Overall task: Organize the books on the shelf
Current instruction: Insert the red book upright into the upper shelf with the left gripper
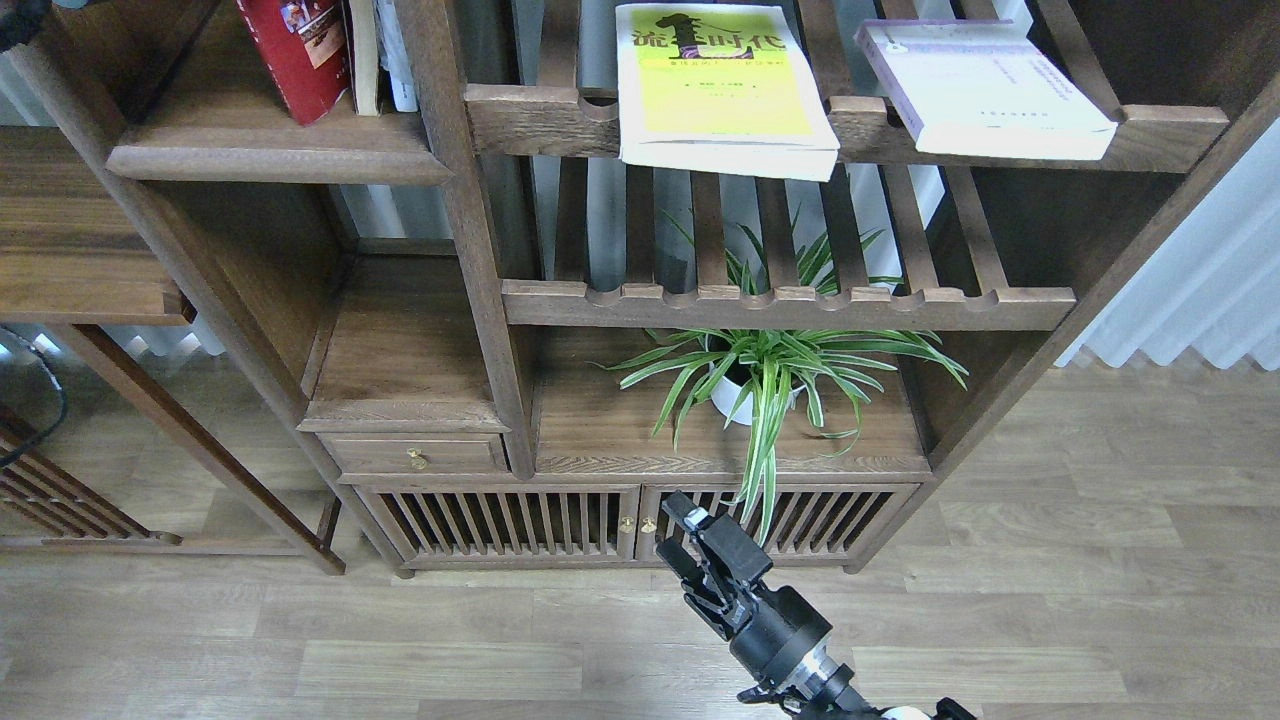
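The dark red book point(300, 55) stands leaning on the solid shelf point(270, 160) at the top left, against two thin pale books point(380, 55). The yellow-green book point(722, 85) lies flat on the upper slatted rack point(1160, 125), its front edge overhanging the rail. The white-lavender book point(985, 90) lies flat to its right on the same rack. My right gripper point(676, 536) hangs low in front of the cabinet doors, open and empty, far below the books. Only a dark bit of my left arm point(18, 18) shows in the top-left corner; its gripper is out of view.
A potted spider plant point(765, 375) stands on the cabinet top under the lower slatted rack point(790, 305). A small drawer point(415, 455) and slatted cabinet doors point(505, 525) sit below. White curtains point(1200, 290) hang at the right. A side table point(80, 290) stands at the left.
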Motion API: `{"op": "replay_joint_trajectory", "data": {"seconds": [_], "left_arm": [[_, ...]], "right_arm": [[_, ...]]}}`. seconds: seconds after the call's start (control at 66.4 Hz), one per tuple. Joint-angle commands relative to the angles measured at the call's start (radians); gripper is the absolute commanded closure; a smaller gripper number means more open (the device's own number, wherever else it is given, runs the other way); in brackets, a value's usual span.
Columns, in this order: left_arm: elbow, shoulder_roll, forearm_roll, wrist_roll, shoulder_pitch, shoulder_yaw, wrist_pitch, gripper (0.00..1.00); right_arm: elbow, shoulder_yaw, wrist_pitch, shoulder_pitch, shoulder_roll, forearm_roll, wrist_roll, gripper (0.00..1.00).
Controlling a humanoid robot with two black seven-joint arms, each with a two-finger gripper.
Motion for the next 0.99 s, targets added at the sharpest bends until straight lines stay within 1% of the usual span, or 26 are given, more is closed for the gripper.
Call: {"op": "replay_joint_trajectory", "data": {"seconds": [0.0,0.135,0.301,0.346,0.437,0.482,0.527,0.557,0.572,0.632,0.707,0.978], "left_arm": [[0.028,-0.022,0.018,0.000,-0.021,0.006,0.000,1.00],[0.046,-0.055,0.018,0.000,-0.022,0.004,0.000,0.96],[0.046,-0.071,0.018,0.000,-0.031,0.004,0.000,0.94],[0.046,-0.076,0.018,0.000,-0.036,0.002,0.000,0.90],[0.046,-0.078,0.018,0.000,-0.037,0.002,0.000,0.86],[0.045,-0.079,0.016,0.000,-0.039,0.002,0.000,0.81],[0.045,-0.079,0.016,0.000,-0.039,0.002,0.000,0.79],[0.043,-0.079,0.016,0.000,-0.039,0.002,0.000,0.74],[0.042,-0.079,0.016,0.000,-0.039,0.002,0.000,0.73],[0.040,-0.079,0.016,0.000,-0.040,0.002,0.000,0.72],[0.038,-0.079,0.016,0.000,-0.042,0.002,0.000,0.67],[0.034,-0.079,0.016,0.000,-0.048,-0.005,0.000,0.61]], "right_arm": [[0.003,-0.001,0.000,-0.002,0.000,0.001,-0.001,0.01],[0.003,0.002,0.000,-0.002,0.000,0.001,0.001,0.01],[0.003,0.004,0.000,-0.003,0.000,0.003,0.001,0.01],[0.003,0.002,0.000,-0.003,0.000,0.003,0.001,0.01],[0.003,0.002,0.000,-0.003,0.000,0.003,0.001,0.01],[0.002,0.001,0.000,-0.003,0.000,0.003,0.002,0.01],[0.003,0.001,0.000,-0.003,0.000,0.003,0.001,0.01],[0.003,0.001,0.000,-0.003,0.000,0.003,0.001,0.01],[0.003,0.001,0.000,-0.003,0.000,0.003,0.001,0.01],[0.002,0.002,0.000,-0.003,0.000,0.003,0.001,0.01],[0.003,0.001,0.000,-0.003,0.000,0.003,0.001,0.01],[0.003,0.001,0.000,-0.003,0.000,0.003,0.001,0.01]]}}
